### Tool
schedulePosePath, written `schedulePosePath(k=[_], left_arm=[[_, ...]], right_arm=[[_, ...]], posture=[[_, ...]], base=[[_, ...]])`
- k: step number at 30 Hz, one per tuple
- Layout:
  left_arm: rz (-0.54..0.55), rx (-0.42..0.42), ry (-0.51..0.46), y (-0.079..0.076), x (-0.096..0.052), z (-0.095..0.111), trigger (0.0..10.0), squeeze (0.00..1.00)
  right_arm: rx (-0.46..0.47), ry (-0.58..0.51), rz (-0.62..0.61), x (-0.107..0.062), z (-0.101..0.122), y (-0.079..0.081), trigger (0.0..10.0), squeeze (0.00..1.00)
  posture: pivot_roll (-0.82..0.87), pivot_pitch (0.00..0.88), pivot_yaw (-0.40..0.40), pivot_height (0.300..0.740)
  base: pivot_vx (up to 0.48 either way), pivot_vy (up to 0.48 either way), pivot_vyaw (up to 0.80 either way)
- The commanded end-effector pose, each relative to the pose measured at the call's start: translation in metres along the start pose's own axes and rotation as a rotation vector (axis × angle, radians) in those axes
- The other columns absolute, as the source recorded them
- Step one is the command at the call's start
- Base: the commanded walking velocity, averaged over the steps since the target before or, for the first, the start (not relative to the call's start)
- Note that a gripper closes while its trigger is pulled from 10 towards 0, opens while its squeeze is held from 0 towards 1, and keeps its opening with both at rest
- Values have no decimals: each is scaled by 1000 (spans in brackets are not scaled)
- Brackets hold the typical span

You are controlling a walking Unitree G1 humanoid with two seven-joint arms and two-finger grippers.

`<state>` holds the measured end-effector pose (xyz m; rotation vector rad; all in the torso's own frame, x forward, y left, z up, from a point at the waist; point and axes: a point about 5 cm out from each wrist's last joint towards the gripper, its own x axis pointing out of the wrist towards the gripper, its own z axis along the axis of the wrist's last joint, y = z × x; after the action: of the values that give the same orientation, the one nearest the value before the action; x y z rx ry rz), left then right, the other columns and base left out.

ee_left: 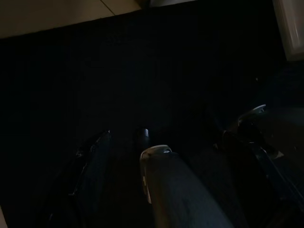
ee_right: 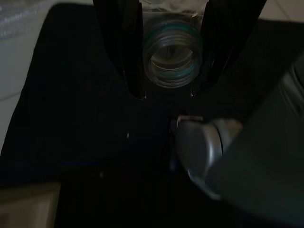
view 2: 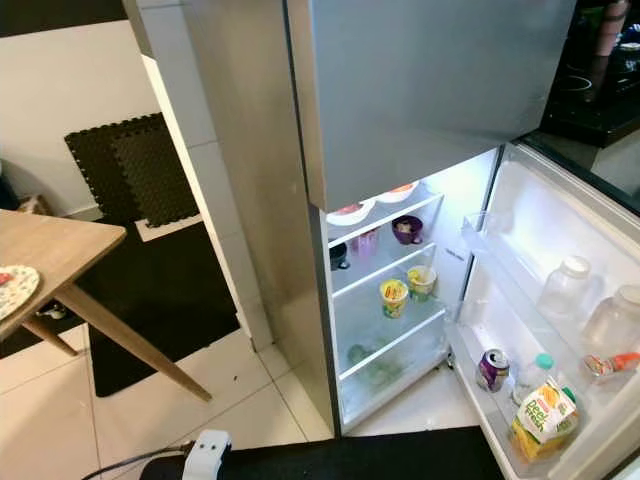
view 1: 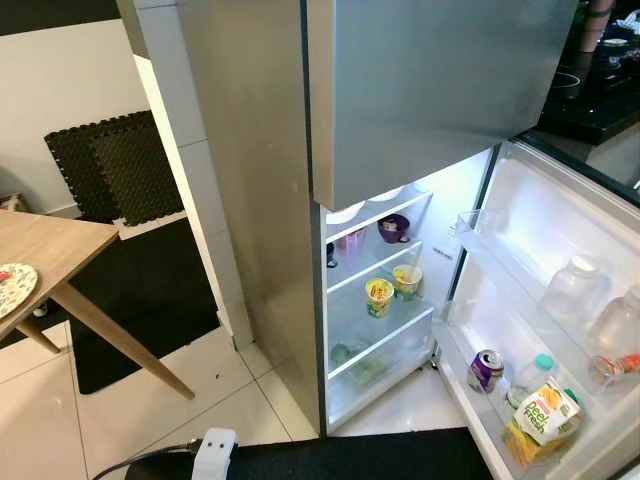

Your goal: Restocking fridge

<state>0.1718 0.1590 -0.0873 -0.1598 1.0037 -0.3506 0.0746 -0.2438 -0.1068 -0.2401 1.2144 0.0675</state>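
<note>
At the bottom edge of the head view, a black floor mat (view 1: 360,455) runs in front of the open fridge (view 1: 250,200). Right wrist view: right pincer (ee_right: 167,95) points down over that mat, its two black fingers clamped on a clear bottle (ee_right: 172,54) with a teal ring, seen end-on. Left wrist view is very dark: left pincer (ee_left: 121,142) hangs over the mat, fingers look spread apart with nothing between them. Lower right of frame: the fridge door (view 1: 560,300) is swung open; its bottom rack holds a juice carton (view 1: 540,420), a purple can (view 1: 487,369) and a small teal-capped bottle (view 1: 533,375); the rack above carries two clear jars (view 1: 572,290) and a red-tipped item lying down. Inside, centre frame: greens in the lower drawer, two yellow cups (view 1: 391,290) on the middle shelf, a purple mug (view 1: 393,228) above, bowls on the top shelf. The upper door is shut. Left of frame: wooden table (view 1: 50,250) with a patterned plate (view 1: 12,285), tile floor, dark foam mats leaning on the far wall.
</note>
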Motion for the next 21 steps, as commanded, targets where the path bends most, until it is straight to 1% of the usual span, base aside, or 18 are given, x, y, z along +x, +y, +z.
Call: schedulePosePath(k=[1, 4, 8, 11, 15, 17, 18, 19, 20, 21], left_arm=[[-3, 9, 8, -4, 1, -2, 10000, 0], [-4, 8, 9, -4, 2, -3, 10000, 0], [-3, -4, 9, -7, 2, -5, 10000, 0], [7, -25, -4, -8, 3, -5, 10000, 0], [22, -52, -9, -7, 2, -10, 10000, 0], [25, -55, -8, -7, 2, -11, 10000, 0], [31, -63, -9, -7, 1, -13, 10000, 0], [31, -63, -9, -7, 1, -13, 10000, 0], [38, -76, -13, -7, 1, -14, 10000, 0], [38, -76, -13, -7, 1, -14, 10000, 0]], right_arm=[[7, 11, 3, 0, -1, 3, 10000, 0], [7, 15, 3, 1, -1, 3, 10000, 0], [-19, 13, 12, 1, 2, 2, 10000, 0], [-59, 7, 12, 2, 9, 1, 10000, 0], [-146, -10, 24, 5, 24, 1, 10000, 0], [-163, -15, 26, 6, 27, 1, 10000, 0], [-181, -21, 26, 6, 30, 1, 10000, 0], [-181, -21, 26, 6, 30, 1, 10000, 0], [-206, -30, 29, 7, 36, 1, 10000, 0], [-206, -30, 29, 7, 36, 1, 10000, 0]], posture=[[-230, 0, 23, 740], [-229, 0, 22, 740], [-211, 0, 9, 740], [-182, 0, -14, 740], [-148, 0, -41, 740], [-143, 0, -44, 740], [-121, 0, -61, 740], [-121, 0, -61, 740], [-96, 0, -80, 740], [-96, 0, -80, 740]], base=[[0, 0, 0], [0, 0, 0], [0, 0, -800], [0, 0, -800], [0, 0, 0], [0, 0, 0], [0, 0, 0], [0, 0, 0], [0, 0, 0], [0, 0, 0]])
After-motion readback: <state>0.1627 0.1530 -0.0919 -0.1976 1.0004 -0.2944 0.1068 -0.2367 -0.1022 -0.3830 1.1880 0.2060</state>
